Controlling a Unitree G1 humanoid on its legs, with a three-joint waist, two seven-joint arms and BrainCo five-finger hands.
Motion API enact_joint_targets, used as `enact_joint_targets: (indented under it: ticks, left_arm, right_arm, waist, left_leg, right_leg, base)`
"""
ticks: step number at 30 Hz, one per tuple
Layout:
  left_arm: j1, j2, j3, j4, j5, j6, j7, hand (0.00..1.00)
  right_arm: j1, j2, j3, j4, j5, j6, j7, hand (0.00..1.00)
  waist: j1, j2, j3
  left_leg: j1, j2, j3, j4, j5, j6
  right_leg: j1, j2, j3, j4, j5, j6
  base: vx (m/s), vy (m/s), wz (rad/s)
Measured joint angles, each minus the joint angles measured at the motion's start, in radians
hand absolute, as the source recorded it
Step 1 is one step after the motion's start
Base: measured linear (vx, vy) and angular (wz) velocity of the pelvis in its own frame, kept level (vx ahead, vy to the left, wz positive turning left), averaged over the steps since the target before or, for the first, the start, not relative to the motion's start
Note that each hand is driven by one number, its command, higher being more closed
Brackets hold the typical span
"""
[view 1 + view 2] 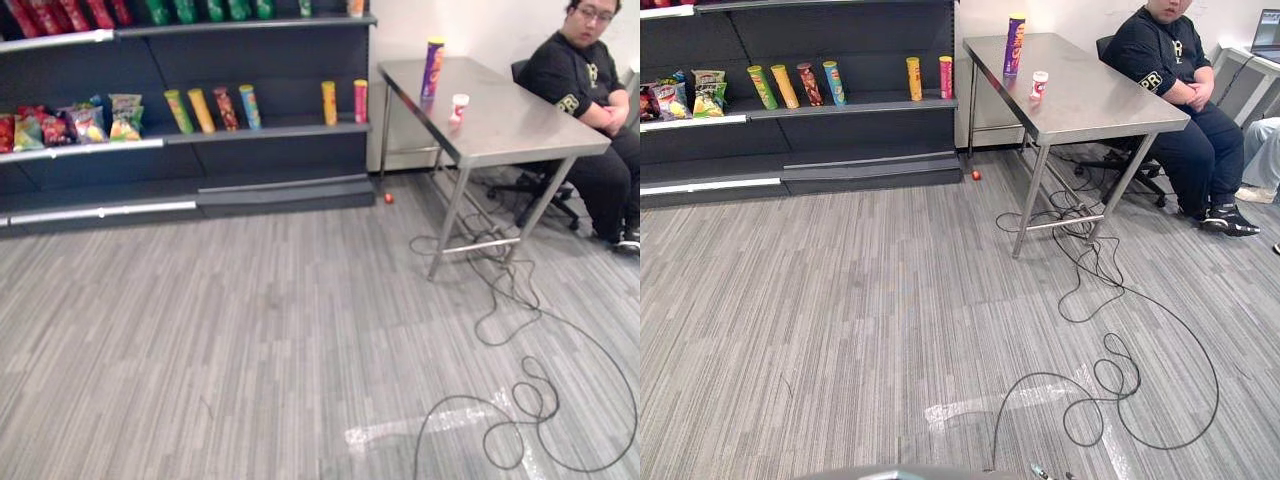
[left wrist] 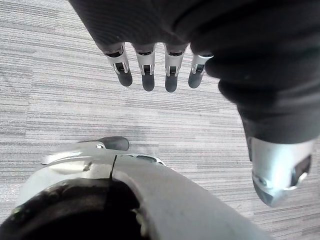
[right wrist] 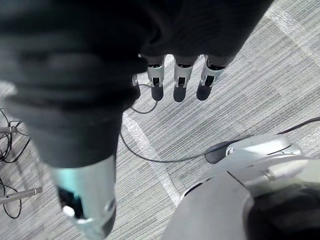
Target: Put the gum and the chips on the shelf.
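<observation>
A tall purple chips can (image 1: 432, 68) stands upright near the far edge of a steel table (image 1: 520, 125) at the right. A small white and red gum tub (image 1: 459, 107) sits just in front of it on the same table. The dark shelf (image 1: 250, 132) runs along the left wall, with several chip cans and snack bags on its middle board. My left hand (image 2: 150, 70) hangs over the carpet with straight fingers and holds nothing. My right hand (image 3: 180, 80) hangs over the carpet in the same way, also bare.
A person (image 1: 585, 90) in black sits on an office chair behind the table's right end. A small red object (image 1: 388, 198) lies on the floor by the shelf's corner. White tape (image 1: 440, 420) marks the grey carpet in front of me.
</observation>
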State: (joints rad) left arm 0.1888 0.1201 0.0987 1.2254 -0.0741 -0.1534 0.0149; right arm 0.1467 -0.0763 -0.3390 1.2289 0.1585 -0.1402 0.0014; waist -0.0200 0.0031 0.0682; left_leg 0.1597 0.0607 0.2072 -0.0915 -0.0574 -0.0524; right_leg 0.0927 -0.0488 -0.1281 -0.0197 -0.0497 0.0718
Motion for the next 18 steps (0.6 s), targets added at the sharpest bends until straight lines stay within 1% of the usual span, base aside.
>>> enact_joint_targets:
  ticks: [18]
  left_arm:
    - [0.0,0.002,-0.006,0.004,0.0,-0.001,-0.001,0.0]
  right_arm:
    - [0.0,0.002,-0.005,0.003,0.019,-0.003,0.005,0.0]
  waist:
    - [0.0,-0.001,0.001]
  left_leg:
    - [0.007,0.004,0.006,-0.002,-0.006,-0.009]
  right_leg:
    - [0.016,0.005,0.0,-0.019,0.003,0.0]
  base:
    - [-0.01,-0.007,0.0]
